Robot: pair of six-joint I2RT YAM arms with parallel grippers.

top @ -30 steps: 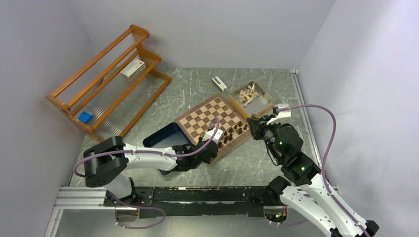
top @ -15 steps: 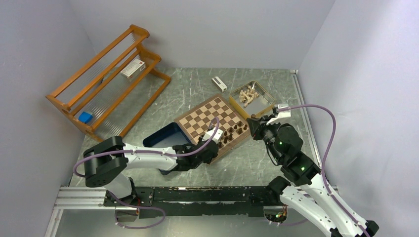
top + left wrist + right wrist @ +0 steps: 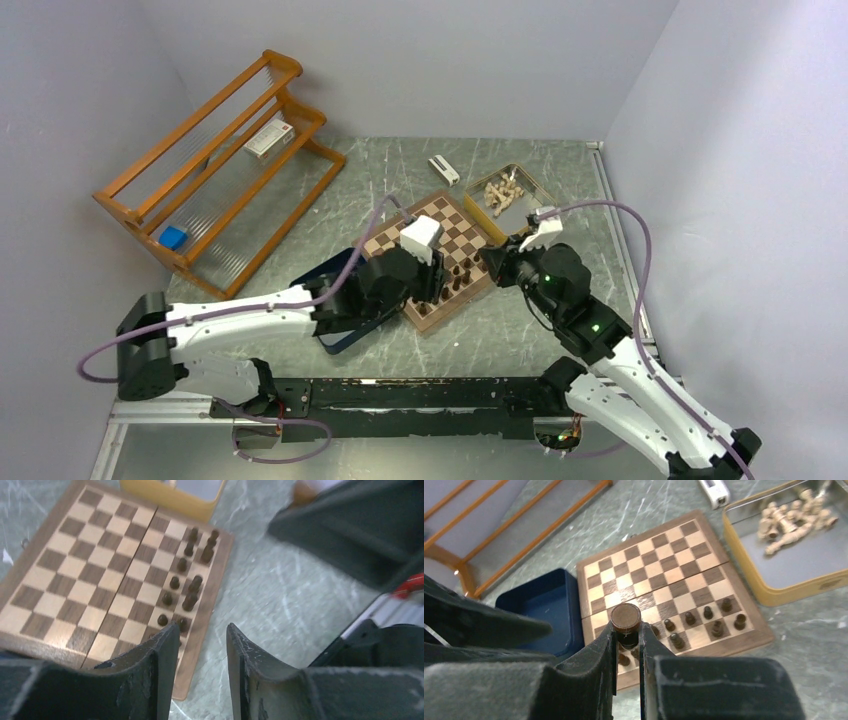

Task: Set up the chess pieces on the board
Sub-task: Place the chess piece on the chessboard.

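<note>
Pieces (image 3: pixel 190 601): approx 11 dark on board (image 3: pixel 90 575), 1 in R claw (image 3: pixel 626 630).

rack (image 3: pixel 215 165) far-left | blue box (image 3: pixel 541 607) open | tin (image 3: pixel 796 592) holds pale pieces (image 3: pixel 791 520)

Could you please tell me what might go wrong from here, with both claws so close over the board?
The right claw grips a dark piece at its very tips; it could slip or tip when set down. Two rows of standing pieces crowd the board, so lowering may knock one over. The left claw, open, hovers nearby; the arms might collide.
</note>
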